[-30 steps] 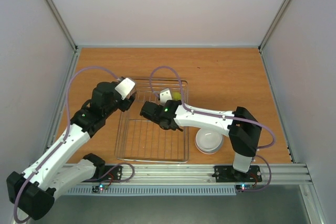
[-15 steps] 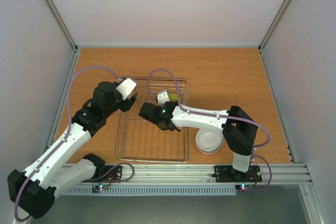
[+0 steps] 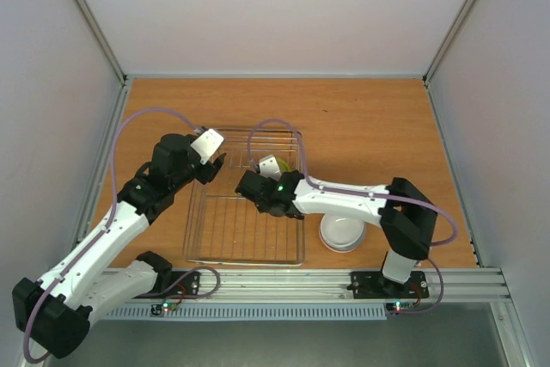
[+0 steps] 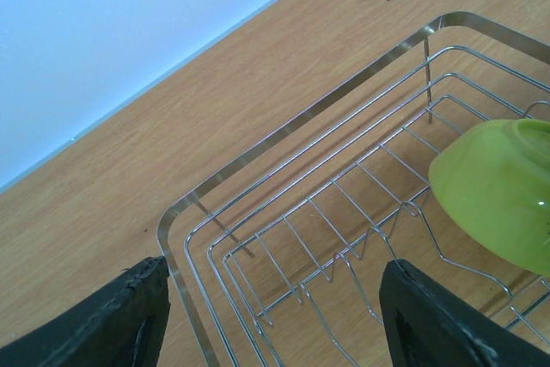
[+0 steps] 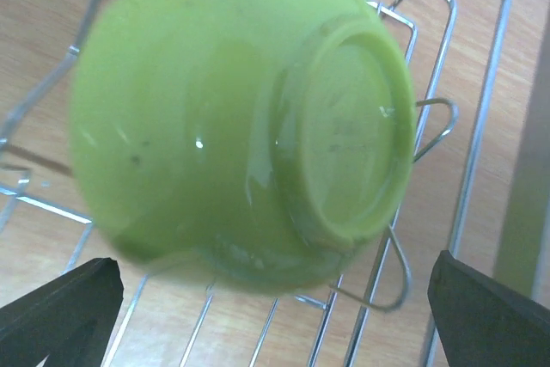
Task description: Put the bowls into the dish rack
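The yellow-green bowl lies tipped over in the dish rack, its foot ring facing my right wrist camera. It rests on the wire prongs. My right gripper is open, its fingers spread wide on either side and touching nothing. From above, only a sliver of this bowl shows by the right wrist, at the far right of the rack. My left gripper is open and empty over the rack's far left corner, with the bowl to its right. A white bowl sits on the table right of the rack.
The right arm's forearm lies across the rack's right edge, just above the white bowl. Grey walls close off the table at left, right and back. The grey and orange bowls are out of view.
The right gripper has moved a little toward the front over the rack. The rack has shifted slightly to the left. The left arm has barely moved.
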`<act>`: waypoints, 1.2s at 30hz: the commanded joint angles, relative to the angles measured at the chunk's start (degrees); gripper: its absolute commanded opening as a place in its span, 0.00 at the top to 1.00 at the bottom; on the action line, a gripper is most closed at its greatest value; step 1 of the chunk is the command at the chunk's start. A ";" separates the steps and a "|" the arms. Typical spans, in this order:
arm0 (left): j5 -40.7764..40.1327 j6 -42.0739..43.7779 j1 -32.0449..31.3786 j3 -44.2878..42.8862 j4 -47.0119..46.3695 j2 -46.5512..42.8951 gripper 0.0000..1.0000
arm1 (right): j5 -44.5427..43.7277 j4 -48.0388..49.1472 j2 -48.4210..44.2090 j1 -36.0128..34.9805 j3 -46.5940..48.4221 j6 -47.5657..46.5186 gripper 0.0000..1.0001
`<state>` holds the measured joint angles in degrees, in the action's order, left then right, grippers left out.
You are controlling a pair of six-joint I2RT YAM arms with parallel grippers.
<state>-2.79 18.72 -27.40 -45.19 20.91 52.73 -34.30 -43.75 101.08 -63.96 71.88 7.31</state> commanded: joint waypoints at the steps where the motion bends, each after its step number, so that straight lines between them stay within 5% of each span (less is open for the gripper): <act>1: 0.74 0.79 -0.02 -0.02 -0.17 -0.19 0.32 | 0.76 2.49 -8.41 -2.08 -0.90 -1.70 0.01; 6: 1.90 0.84 -0.02 -0.39 0.60 0.04 0.34 | -1.18 0.83 -17.51 -5.27 -1.20 -3.30 0.01; 8: 5.13 1.17 -0.02 -1.65 3.15 0.92 0.50 | -2.42 -0.83 -21.72 -5.62 -1.61 -2.31 0.01; 10: 8.96 1.43 -0.02 -4.21 7.22 3.29 0.57 | -5.75 -2.58 -25.94 -5.64 -3.00 0.44 0.01; 16: 21.91 2.73 -3.50 -10.02 16.69 13.43 0.58 | -13.96 -5.14 -40.00 -5.62 -12.58 9.34 0.01; 25: 19.63 4.08 -18.69 -20.68 21.19 25.88 0.57 | -21.51 -29.60 -49.53 -5.67 -15.03 30.74 0.01; 36: 19.31 3.03 -26.21 -38.10 23.32 44.20 0.76 | -24.65 -45.75 -55.06 -6.61 -19.77 50.90 0.02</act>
<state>16.99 22.50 -51.42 -79.33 43.57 94.04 -54.83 -82.02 48.62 -69.67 53.43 47.29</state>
